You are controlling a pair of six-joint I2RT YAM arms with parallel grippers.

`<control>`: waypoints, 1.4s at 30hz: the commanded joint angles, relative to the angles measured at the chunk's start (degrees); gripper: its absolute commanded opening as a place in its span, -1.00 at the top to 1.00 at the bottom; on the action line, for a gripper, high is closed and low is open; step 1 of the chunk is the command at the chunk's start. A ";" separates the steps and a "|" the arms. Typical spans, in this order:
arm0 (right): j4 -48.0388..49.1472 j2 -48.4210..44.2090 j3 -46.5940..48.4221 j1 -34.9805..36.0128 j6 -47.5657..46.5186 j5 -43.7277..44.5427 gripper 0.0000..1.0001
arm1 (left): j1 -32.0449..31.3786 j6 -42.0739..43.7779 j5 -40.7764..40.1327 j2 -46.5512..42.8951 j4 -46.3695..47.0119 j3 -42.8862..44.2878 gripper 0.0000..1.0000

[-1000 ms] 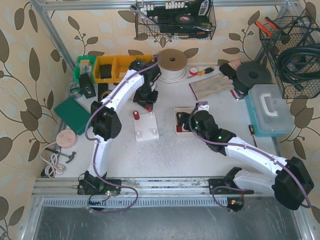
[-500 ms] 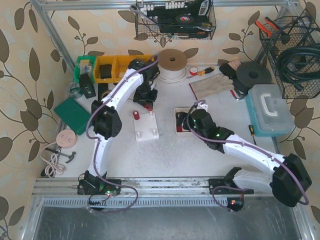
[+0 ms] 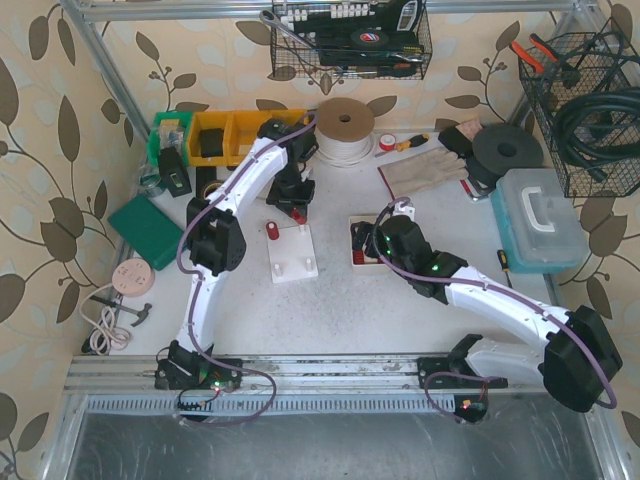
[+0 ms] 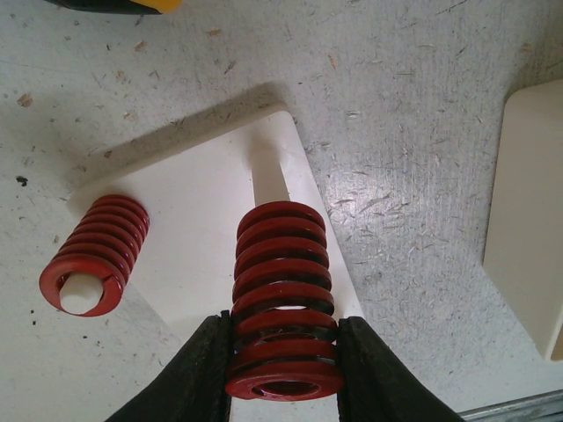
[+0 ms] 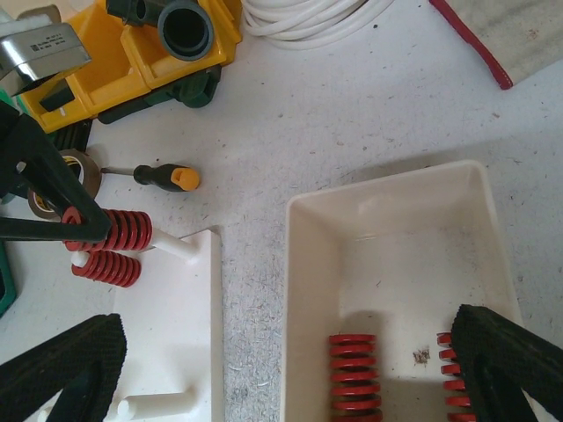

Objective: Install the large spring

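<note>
Left claw [image 4: 283, 352] is clamped on the large spring [image 4: 281, 264], gripping the coils nearest the wrist. In the overhead view the spring sits over the peg [image 4: 267, 171] at the base plate's [image 4: 198, 220] 1 o'clock corner. Peg shank shows between plate and coils, so I'd call it not seated. Can't tell if the peg tip is inside the bore.

A second red spring [image 4: 95, 251] is on the 11 o'clock peg, with the white tip showing through its end.

Right claw [image 5: 288, 327] is spread wide and holds nothing. It hovers over the tray [image 5: 387, 183] at 3 o'clock of the plate, with spare springs [image 5: 356, 378] lying in it.

For the seat:
- Line the spring axis up with the peg and push straight down, with no side load. Nothing visibly pins the plate to the desk [image 4: 422, 132], so a lateral shove would likely slide it.
- Release only once the bottom coil meets the plate.
- Then open just enough to clear and lift straight up, so the fingers don't drag the coils back off.
- Mind the neighbouring spring at 9 o'clock of yours. It's near, and the outer finger could snag it.
- Leave the right arm parked.
</note>
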 commanded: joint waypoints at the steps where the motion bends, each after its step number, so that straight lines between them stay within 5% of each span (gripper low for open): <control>1: 0.40 -0.63 -0.16 0.26 0.44 1.30 -1.00 | 0.11 1.13 1.47 0.21 -0.94 2.17 1.00; 40: 2.12 -1.06 -0.85 0.26 0.10 0.39 -0.98 | 1.63 -0.27 5.26 8.45 -2.71 4.11 1.00; 42: 2.10 -1.16 -0.91 0.24 0.18 0.45 -0.98 | 1.56 -0.64 5.01 8.90 -2.89 4.62 0.87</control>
